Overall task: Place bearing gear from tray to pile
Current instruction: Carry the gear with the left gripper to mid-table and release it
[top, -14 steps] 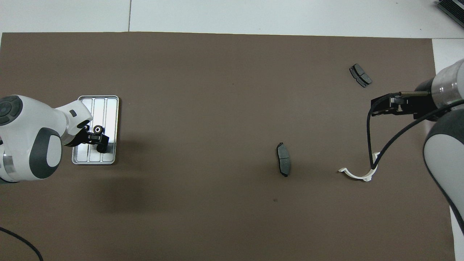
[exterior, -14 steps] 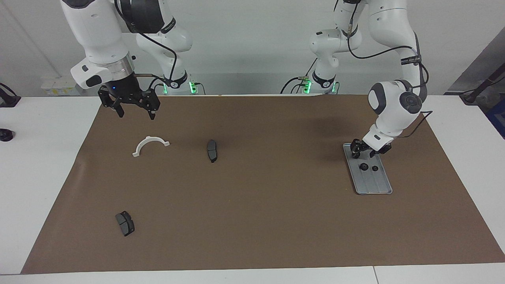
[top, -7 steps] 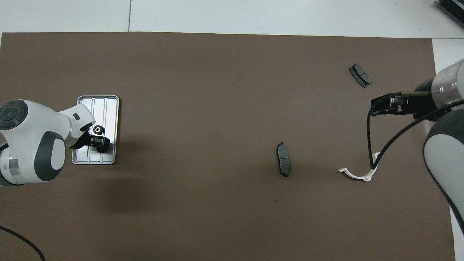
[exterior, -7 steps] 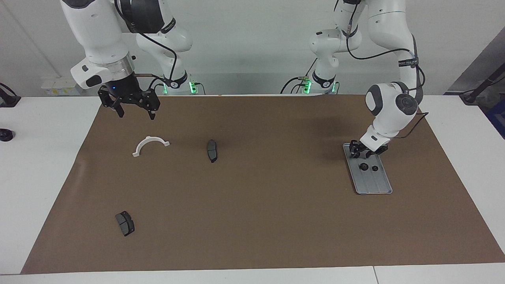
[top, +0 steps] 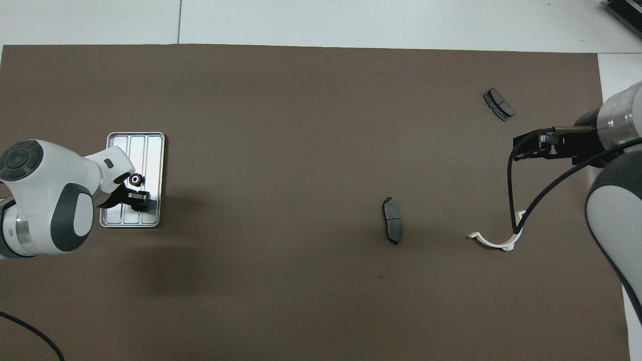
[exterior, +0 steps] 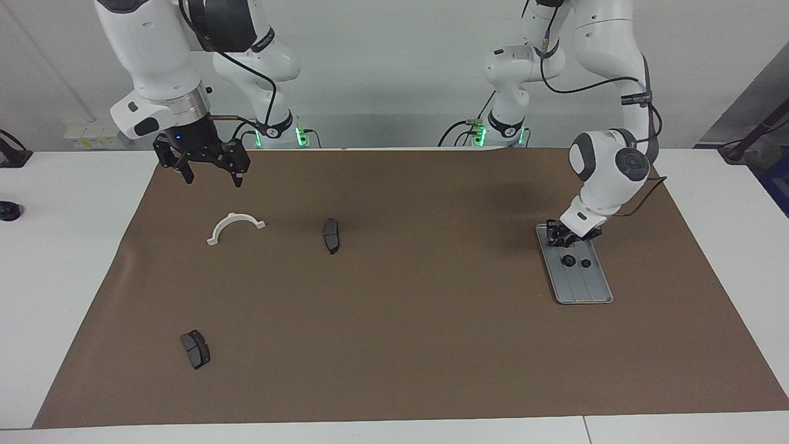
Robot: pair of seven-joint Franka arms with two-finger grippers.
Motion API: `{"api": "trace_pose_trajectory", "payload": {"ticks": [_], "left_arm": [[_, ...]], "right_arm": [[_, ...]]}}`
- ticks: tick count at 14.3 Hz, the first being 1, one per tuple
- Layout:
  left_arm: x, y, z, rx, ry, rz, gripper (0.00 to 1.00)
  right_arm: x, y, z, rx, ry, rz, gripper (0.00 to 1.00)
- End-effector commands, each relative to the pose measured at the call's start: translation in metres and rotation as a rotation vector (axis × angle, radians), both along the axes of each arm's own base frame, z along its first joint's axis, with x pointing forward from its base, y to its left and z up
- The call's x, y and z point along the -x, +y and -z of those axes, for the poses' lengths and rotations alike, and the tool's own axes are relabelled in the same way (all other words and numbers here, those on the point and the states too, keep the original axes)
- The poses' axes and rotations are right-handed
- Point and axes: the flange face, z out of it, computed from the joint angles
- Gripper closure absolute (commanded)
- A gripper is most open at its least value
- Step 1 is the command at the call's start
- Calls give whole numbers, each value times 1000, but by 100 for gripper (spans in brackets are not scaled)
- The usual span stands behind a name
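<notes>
The silvery tray [exterior: 582, 287] [top: 150, 150] lies toward the left arm's end of the mat. A small dark round bearing gear [exterior: 568, 261] [top: 134, 179] with a pale centre lies on it, beside a smaller dark part [exterior: 586, 263]. My left gripper [exterior: 564, 238] [top: 137, 199] hangs low over the tray's end nearer to the robots, just short of the gear. The pile is a white half-ring bracket [exterior: 236, 227] [top: 494, 241] and two dark pads [exterior: 331, 235] [exterior: 195, 349]. My right gripper [exterior: 211, 176] [top: 521, 150] waits open and empty above the mat near the bracket.
A brown mat [exterior: 400, 345] covers most of the white table. One pad [top: 392, 226] lies near the mat's middle, the other [top: 498, 104] farther from the robots, toward the right arm's end. A small dark object [exterior: 8, 211] sits on the table off the mat.
My left gripper has come down a little over the tray and partly closed. The gear, the pile and the right arm have not moved.
</notes>
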Motion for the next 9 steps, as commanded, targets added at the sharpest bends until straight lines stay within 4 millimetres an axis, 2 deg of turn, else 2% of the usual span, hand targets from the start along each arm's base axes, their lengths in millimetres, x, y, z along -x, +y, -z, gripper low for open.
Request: {"api": "trace_pose_trajectory", "payload": {"ticks": [1, 3, 6, 7, 8, 9], "left_arm": [[4, 0, 3, -4, -8, -9, 71], [0, 2, 0, -4, -5, -12, 77], [-29, -4, -26, -1, -7, -5, 80], [-41, -11, -38, 1, -5, -2, 80], [-50, -31, -50, -1, -11, -4, 80], [-55, -50, -54, -2, -19, -19, 80]], "right_arm": [[6, -3, -1, -19, -1, -6, 0], [6, -3, -1, -19, -1, -5, 0], [6, -3, -1, -19, 0, -5, 0], [6, -3, -1, -19, -1, -5, 0], [6, -3, -1, -19, -1, -5, 0], [6, -3, -1, -19, -1, -5, 0]]}}
